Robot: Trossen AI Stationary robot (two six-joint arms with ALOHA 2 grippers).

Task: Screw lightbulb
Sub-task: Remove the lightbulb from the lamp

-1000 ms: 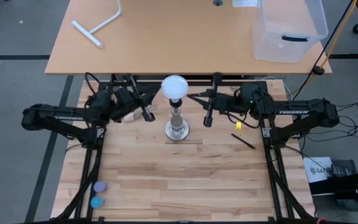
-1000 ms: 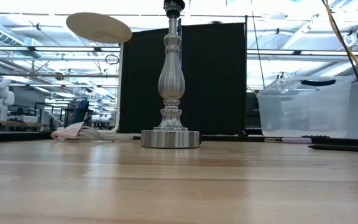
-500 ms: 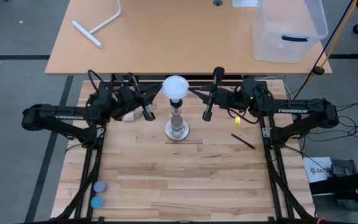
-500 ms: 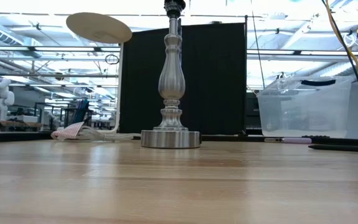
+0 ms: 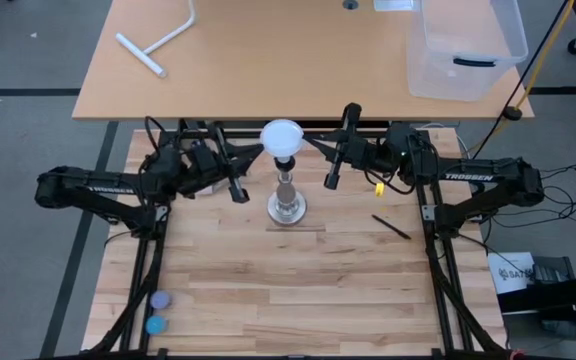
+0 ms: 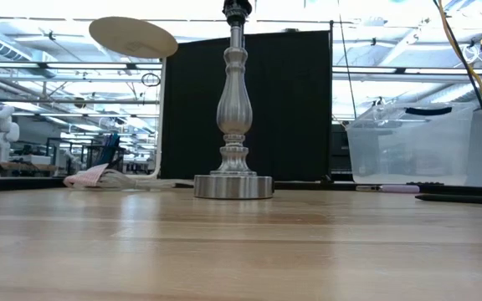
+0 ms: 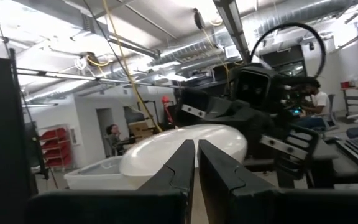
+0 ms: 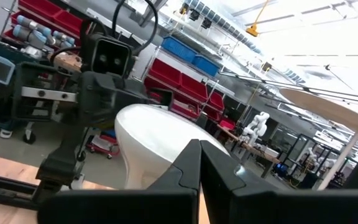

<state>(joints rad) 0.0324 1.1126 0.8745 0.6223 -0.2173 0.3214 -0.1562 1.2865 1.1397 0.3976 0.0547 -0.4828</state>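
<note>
- White frosted lightbulb sits atop the upright metal lamp post, globe up, screw end down into the black socket; long axis vertical, in line with the post.
- Post stands on its round silvery base on the wooden table, toward the far edge and about midway between the left and right edges.
- Left gripper: just left of the post, near the far edge, fingers pressed together with only a hairline between them in the left wrist view; pinching nothing, apart from the bulb ahead of it.
- Right gripper: just right of the post, opposite the left one, fingers fully pressed together; holding nothing, bulb seen beyond the fingertips.
- Thin black pen-like stick lies on the table near the right edge.
- Two small round caps, bluish, lie at the near left corner.
- Pinkish cloth lies at the far edge, left of the post.
- Clear plastic bin and white T-shaped tube rest on the separate tan table behind.
</note>
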